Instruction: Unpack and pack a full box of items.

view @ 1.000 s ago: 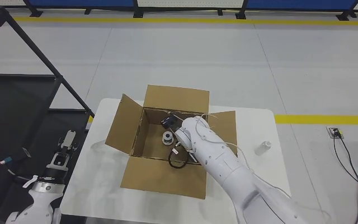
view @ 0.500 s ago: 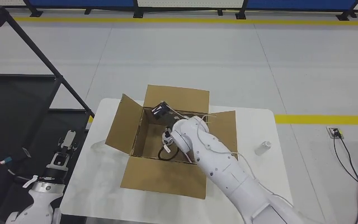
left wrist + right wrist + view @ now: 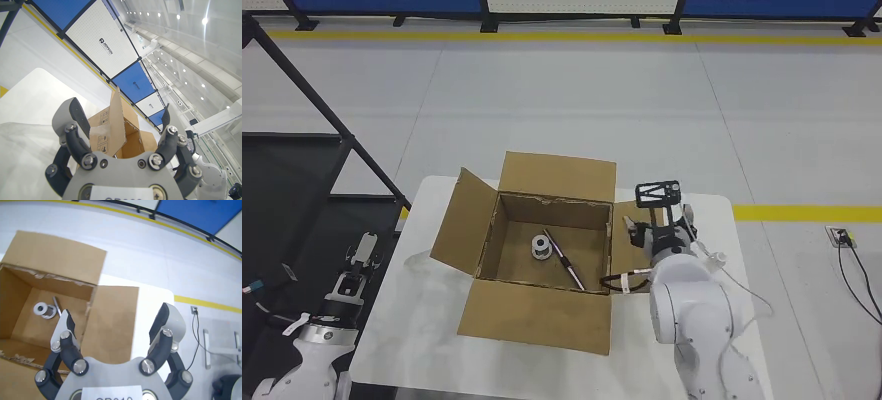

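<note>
An open cardboard box [image 3: 542,315] stands in the middle of the white table [image 3: 422,300]. Inside it lie a silver flanged cylinder [image 3: 540,245] [image 3: 42,310] and a thin metal rod [image 3: 564,260] [image 3: 56,306]. My right gripper [image 3: 659,188] [image 3: 115,309] hangs open above the box's right flap [image 3: 113,321], with nothing between its fingers. My left gripper [image 3: 364,248] [image 3: 121,111] is open and empty off the table's left side, held up and facing the box's left flap [image 3: 117,121].
A small white bottle [image 3: 721,257] lies on the table to the right of the box, partly behind my right arm. The box's four flaps stand open. A dark metal frame [image 3: 302,110] stands left of the table. Bare tabletop lies in front of the left flap.
My right arm has come up out of the box and swung right, to above the right flap. The cylinder and rod are now uncovered. The left arm has not moved.
</note>
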Motion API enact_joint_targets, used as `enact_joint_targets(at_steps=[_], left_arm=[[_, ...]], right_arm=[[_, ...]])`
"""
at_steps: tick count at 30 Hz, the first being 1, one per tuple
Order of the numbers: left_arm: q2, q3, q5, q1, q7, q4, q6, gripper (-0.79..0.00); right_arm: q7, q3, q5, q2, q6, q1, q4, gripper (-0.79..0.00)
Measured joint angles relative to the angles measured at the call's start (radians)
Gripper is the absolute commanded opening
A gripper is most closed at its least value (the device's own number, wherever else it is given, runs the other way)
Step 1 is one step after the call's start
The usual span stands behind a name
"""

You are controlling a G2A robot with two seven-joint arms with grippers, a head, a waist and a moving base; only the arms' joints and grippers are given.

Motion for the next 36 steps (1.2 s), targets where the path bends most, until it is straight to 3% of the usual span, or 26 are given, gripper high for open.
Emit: enact_joint_targets(at_steps=[5,10,16,23,27,30,36], left_arm=[[0.000,0.000,0.000,0.000,0.000,0.000,0.000,0.000],[0.000,0.000,0.000,0.000,0.000,0.000,0.000,0.000],[0.000,0.000,0.000,0.000,0.000,0.000,0.000,0.000],[0.000,0.000,0.000,0.000,0.000,0.000,0.000,0.000],[0.000,0.000,0.000,0.000,0.000,0.000,0.000,0.000],[0.000,0.000,0.000,0.000,0.000,0.000,0.000,0.000],[0.000,0.000,0.000,0.000,0.000,0.000,0.000,0.000]], right_arm=[[0.014,0.196,0.076,0.012,0.013,-0.081,-0.026,0.000],[0.003,0.347,0.174,0.022,-0.001,-0.096,0.069,0.000],[-0.018,0.435,0.311,0.033,-0.085,-0.060,0.252,0.000],[-0.088,0.450,0.355,0.043,-0.123,-0.013,0.403,0.000],[-0.117,0.459,0.377,0.049,-0.131,0.006,0.456,-0.151],[-0.133,0.465,0.386,0.053,-0.134,0.024,0.502,-0.406],[-0.173,0.464,0.395,0.061,-0.125,0.048,0.558,-0.616]])
